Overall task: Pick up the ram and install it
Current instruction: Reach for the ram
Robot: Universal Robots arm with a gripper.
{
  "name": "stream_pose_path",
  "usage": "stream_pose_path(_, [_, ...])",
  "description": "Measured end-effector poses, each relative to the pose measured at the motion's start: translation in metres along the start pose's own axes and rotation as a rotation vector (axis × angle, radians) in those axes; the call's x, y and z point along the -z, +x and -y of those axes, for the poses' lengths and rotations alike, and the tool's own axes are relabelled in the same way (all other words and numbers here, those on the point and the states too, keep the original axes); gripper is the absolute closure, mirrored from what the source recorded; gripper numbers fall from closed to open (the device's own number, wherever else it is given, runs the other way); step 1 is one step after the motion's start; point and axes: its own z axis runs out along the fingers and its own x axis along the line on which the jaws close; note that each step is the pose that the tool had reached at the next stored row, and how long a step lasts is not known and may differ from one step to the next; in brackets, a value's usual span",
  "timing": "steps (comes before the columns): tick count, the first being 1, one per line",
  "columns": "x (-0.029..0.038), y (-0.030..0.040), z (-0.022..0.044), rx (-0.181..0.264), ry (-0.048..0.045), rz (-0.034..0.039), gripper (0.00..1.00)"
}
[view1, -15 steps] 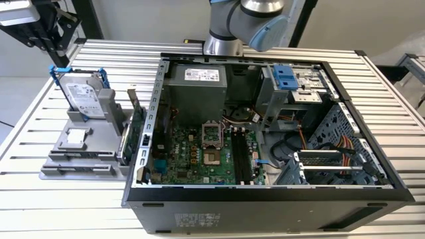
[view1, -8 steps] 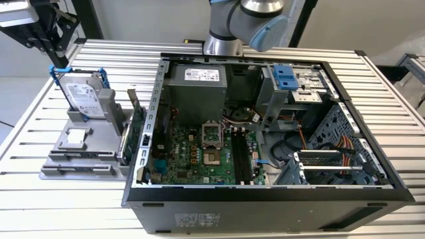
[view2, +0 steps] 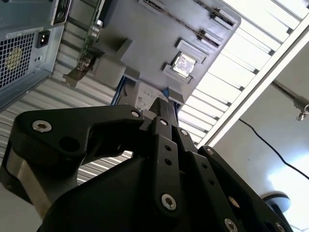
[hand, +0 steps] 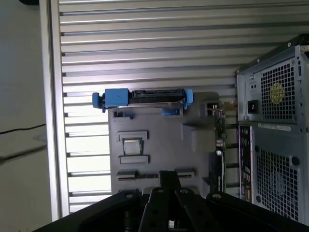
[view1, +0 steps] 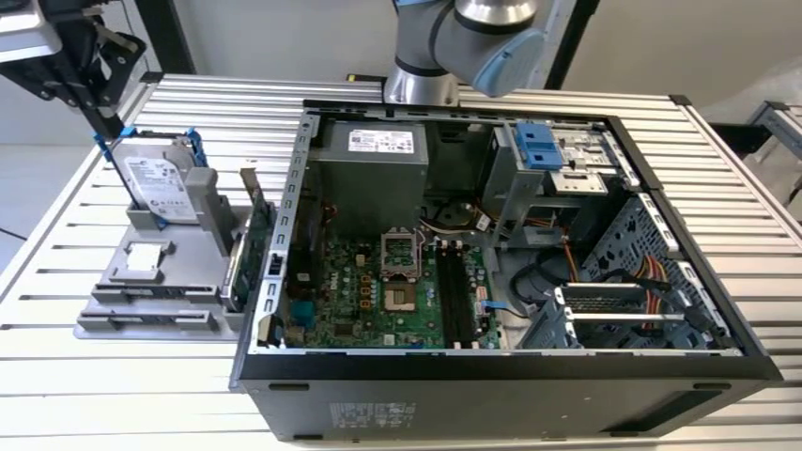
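Plainly, we cannot pick out the ram with any certainty here. No thin dark stick shows between the fingers, and the long black memory slots [view1: 457,296] on the motherboard [view1: 363,291] look empty, so we judge it neither lifted nor installed. If it waits on the grey parts fixture [view1: 176,268], it is too slim and dark for us to tell from the green expansion card [view1: 258,246], which stands on edge along the fixture's side nearest the computer case [view1: 501,395]. The gripper [view1: 115,127] hangs above the fixture's far end, just over the hard drive [view1: 161,188] in its blue frame and well apart from the motherboard. In both wrist views its black fingers converge to one tip with no gap that we can see, so we read them as pressed together on nothing. In the first wrist view that tip lies over the fixture's narrow slots, with the hard drive beyond it. We take the step in hand to be the approach to the pick, with the task barely begun. A grasp from here calls for the fingers to part, to line up across the stick's thin edge, and to keep clear of the card and the drive frame. Seating the stick calls for a square, straight press into a slot.
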Motion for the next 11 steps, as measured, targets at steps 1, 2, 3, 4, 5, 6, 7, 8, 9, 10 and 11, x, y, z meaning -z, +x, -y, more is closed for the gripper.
stream_pose_path(1, [0.0001,-0.0001,0.0021,0.000,-0.0001,0.0000,1.00])
stream_pose_path(2, [0.0002,-0.0003,0.0041,0.000,0.0000,0.0000,1.00])
stream_pose_path(3, [0.0004,-0.0004,0.0060,0.000,0.0000,-0.0001,1.00])
stream_pose_path(4, [0.0005,-0.0005,0.0079,0.000,-0.0001,-0.0001,1.00])
stream_pose_path(5, [0.0006,-0.0007,0.0099,0.000,-0.0002,-0.0001,1.00])
stream_pose_path(6, [0.0006,-0.0008,0.0121,0.000,-0.0003,0.0000,1.00])
stream_pose_path(7, [0.0007,-0.0009,0.0141,0.000,-0.0003,0.0000,1.00])
stream_pose_path(8, [0.0009,-0.0010,0.0161,0.000,-0.0003,-0.0001,1.00])
stream_pose_path(9, [0.0010,-0.0012,0.0181,0.000,-0.0004,-0.0001,1.00])
stream_pose_path(10, [0.0010,-0.0013,0.0200,0.000,-0.0005,0.0000,1.00])
stream_pose_path(11, [0.0012,-0.0015,0.0221,0.000,-0.0005,-0.0001,1.00])
